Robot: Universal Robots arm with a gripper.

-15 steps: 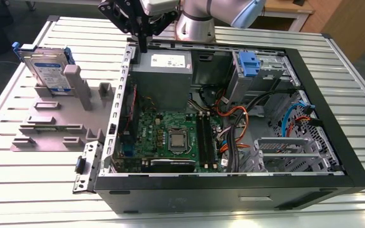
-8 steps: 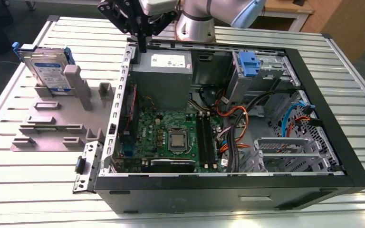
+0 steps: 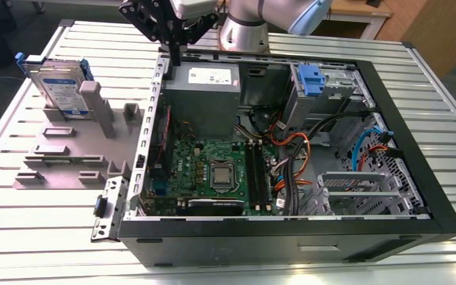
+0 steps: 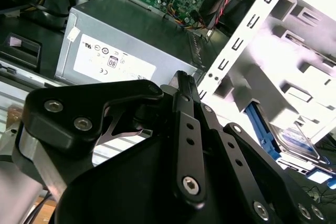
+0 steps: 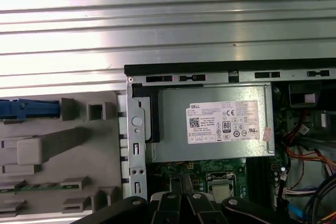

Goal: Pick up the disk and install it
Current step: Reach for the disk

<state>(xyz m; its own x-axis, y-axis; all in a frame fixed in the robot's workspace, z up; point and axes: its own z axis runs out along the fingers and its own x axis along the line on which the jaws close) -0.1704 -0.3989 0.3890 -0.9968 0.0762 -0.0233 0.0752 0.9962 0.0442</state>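
Fingers (image 3: 174, 50) are pressed together, pinching nothing. The gripper (image 3: 176, 62) hangs tip-down over the back corner of the case (image 3: 252, 243), right at the rim beside the power supply (image 3: 204, 101). Can't tell whether the tips touch the rim or sit just above it. In the second wrist view the closed tips (image 4: 181, 80) show against the power supply's top edge. In the first wrist view they (image 5: 178, 182) show against the motherboard (image 5: 181, 170) strip just below that box.

The disk (image 3: 57, 86) is not held. It stands on edge in the grey fixture (image 3: 69, 160) on the tabletop (image 3: 46, 237), on the exterior view's left of the case and well apart from the gripper. The blue bracket frames it and the label faces the camera. Its top edge is free, with open air above. One grey fixture post (image 3: 91, 98) stands just beside it on the case side. In the first wrist view its blue edge (image 5: 26, 109) sits in the fixture slot, clear of the case wall.

The case lies on its side, open upward, with a black rim on all sides but the exterior view's left, which is bare metal. The blue caddy (image 3: 311, 80) sits in the upper drive bay at the far corner on the exterior view's right. Orange, black and blue cables (image 3: 291, 148) crowd the space just beside that bay, so room is tight there. Ribbed tabletop runs past the case on every side.
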